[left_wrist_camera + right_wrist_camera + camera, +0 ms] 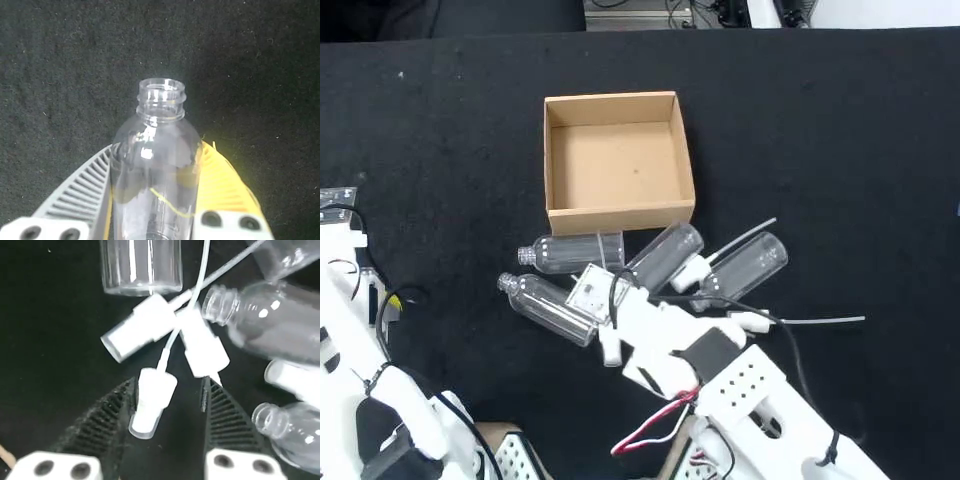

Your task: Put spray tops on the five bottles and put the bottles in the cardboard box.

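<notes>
Left hand [159, 161]: clamped around a clear, smooth plastic bottle [160, 120]; its threaded neck is uncapped and points away from the wrist.
Right hand [167, 387]: spread apart, ribbed fingers [107, 415] either side of 1 white spray top [150, 401].
Other bottles [570, 252]: on their sides on the black bench [840, 120], beside the cardboard box [620, 215].

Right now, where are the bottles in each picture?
High view: four bottles lie in the middle, just below the cardboard box.
Right wrist view: several bottles lie beyond the open right tool, among white spray tops.
Left wrist view: a fifth bottle sits gripped in the left tool.
Shared landmark: the black table.
</notes>
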Available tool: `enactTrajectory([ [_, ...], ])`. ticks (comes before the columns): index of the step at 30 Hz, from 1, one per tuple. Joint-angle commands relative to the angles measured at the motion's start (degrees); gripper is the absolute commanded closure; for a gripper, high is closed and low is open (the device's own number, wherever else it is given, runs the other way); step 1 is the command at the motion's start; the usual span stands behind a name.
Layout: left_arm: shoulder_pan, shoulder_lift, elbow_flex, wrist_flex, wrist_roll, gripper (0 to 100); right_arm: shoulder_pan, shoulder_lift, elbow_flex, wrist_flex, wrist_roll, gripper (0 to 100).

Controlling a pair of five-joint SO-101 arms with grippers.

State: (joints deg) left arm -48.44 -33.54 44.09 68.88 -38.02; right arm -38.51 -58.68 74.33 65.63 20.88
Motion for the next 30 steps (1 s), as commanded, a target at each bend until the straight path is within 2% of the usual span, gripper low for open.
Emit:
enactTrajectory([
  [1, 0.6, -2.5, -0.8, 0.0, 0.1, 96, 1.8, 0.5, 0.7, -0.3, -0.4, 81.2],
  [14, 0.6, -2.5, -1.0, 0.0, 0.1, 96, 1.8, 0.5, -0.5, 0.4, 1.0, 81.2],
  [18, 0.6, -2.5, -1.0, 0.0, 0.1, 96, 4.8, 0.5, -7.2, 6.9, 4.7, 81.2],
  [22, 0.7, -2.5, -1.0, 0.0, 0.3, 96, 4.6, 0.6, -9.5, 10.0, 5.9, 81.9],
  [26, 0.7, -2.5, -0.8, 0.0, 0.4, 96, 2.3, 2.6, -9.6, 9.5, 6.1, 86.7],
  [30, 0.7, -2.5, -0.7, 0.0, 0.4, 96, -1.2, 11.7, -10.7, 7.6, 5.6, 83.0],
])
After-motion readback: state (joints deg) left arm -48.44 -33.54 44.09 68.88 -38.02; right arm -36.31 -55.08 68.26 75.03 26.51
